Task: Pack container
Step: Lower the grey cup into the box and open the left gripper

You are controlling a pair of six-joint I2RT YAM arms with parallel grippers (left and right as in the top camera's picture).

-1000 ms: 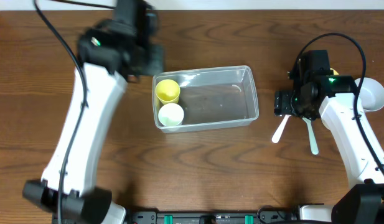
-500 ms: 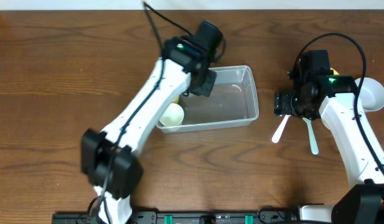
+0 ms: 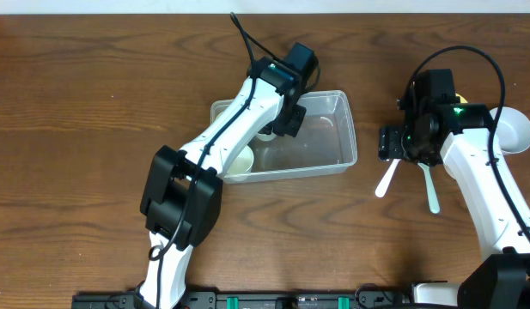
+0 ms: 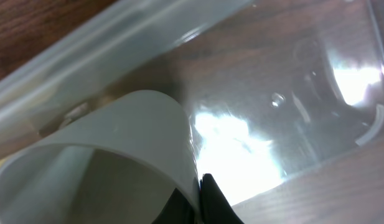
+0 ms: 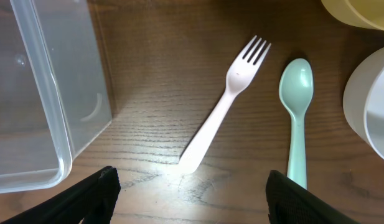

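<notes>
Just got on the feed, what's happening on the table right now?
The left gripper is pinching the wall of a pale cup and holding it inside the clear container, close to one long wall. A white cup already sits at the container's left end. The right gripper hangs open over a pale fork and a mint-green spoon lying on the table beside the container, touching neither.

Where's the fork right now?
In the overhead view, the fork lies on the table, right of the container, left of the green spoon, by the right gripper.
</notes>
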